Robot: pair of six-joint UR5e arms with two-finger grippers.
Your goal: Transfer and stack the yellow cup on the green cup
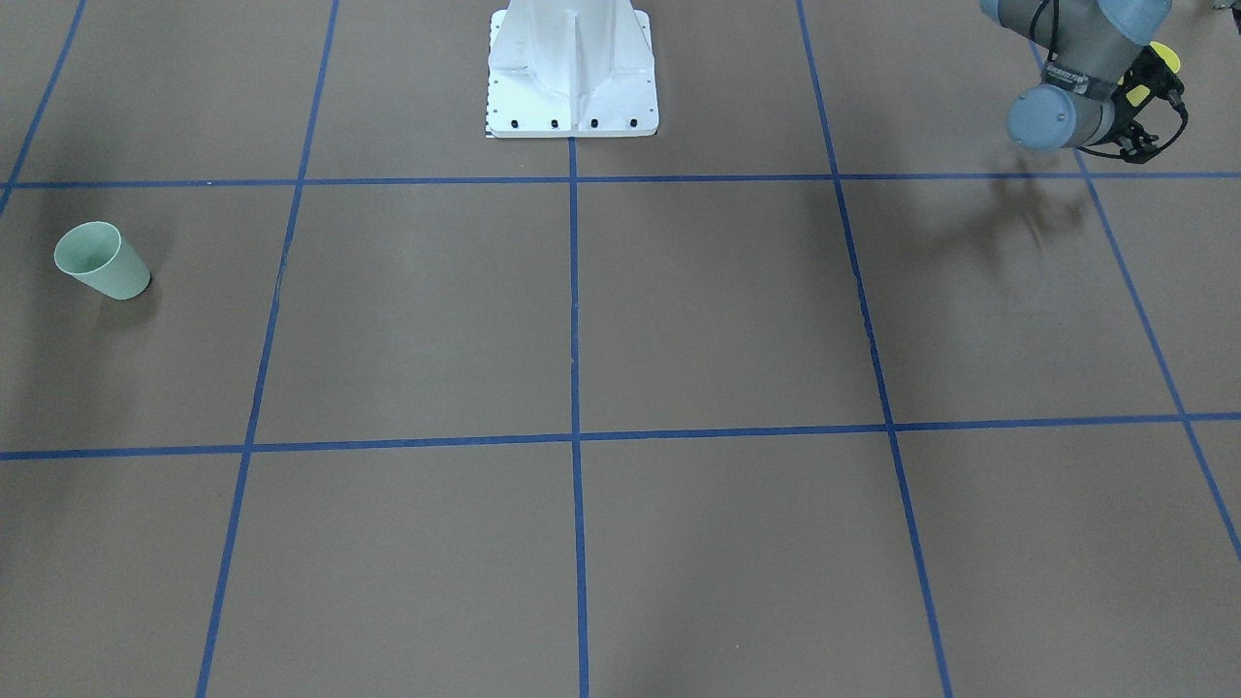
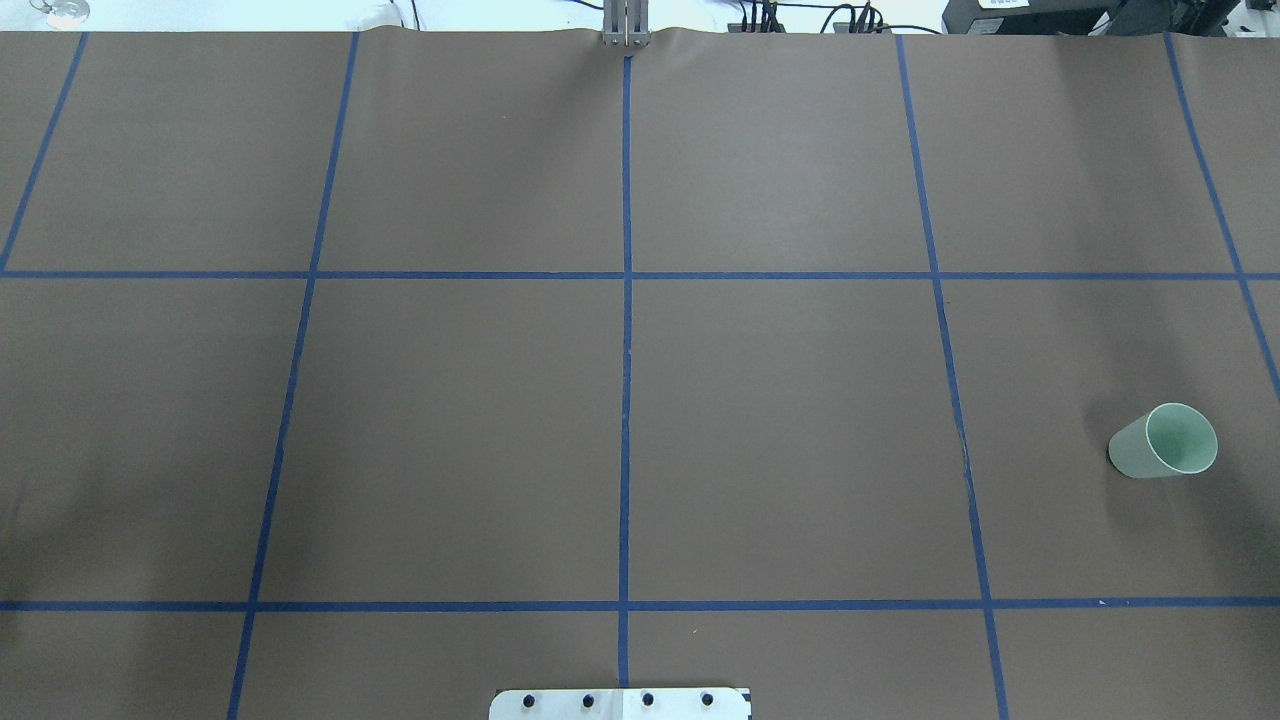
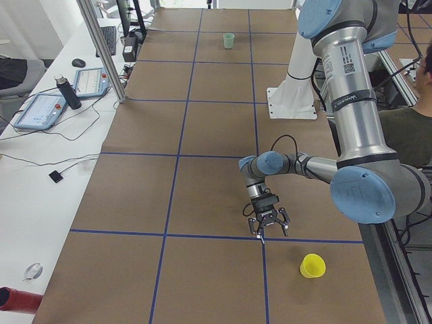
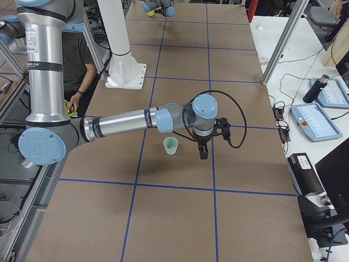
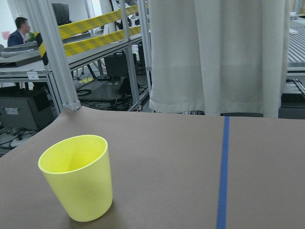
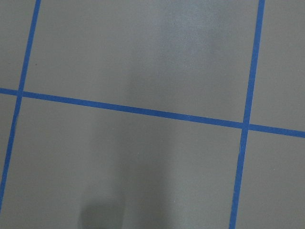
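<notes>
Firstly, front-facing view: the green cup (image 1: 102,262) stands upright on the brown paper-covered table (image 1: 679,320), which is gridded with blue tape (image 1: 574,291). It is well apart from the white robot base (image 1: 572,73). The left gripper (image 1: 1139,145) hangs at the opposite corner.

Overhead view: green cup near the right edge.

Left side view: tablets (image 3: 40,111) and a bottle (image 3: 66,92) on the side bench. Yellow cup (image 3: 312,265) upright, near the left gripper but untouched. Its fingers point mostly sideways, spread apart, nothing held.

Right side view: right gripper (image 4: 203,153) points down high above the table, well apart from the green cup. Its jaws are open.

Left wrist view: yellow cup close, white curtain (image 5: 214,57) behind.
</notes>
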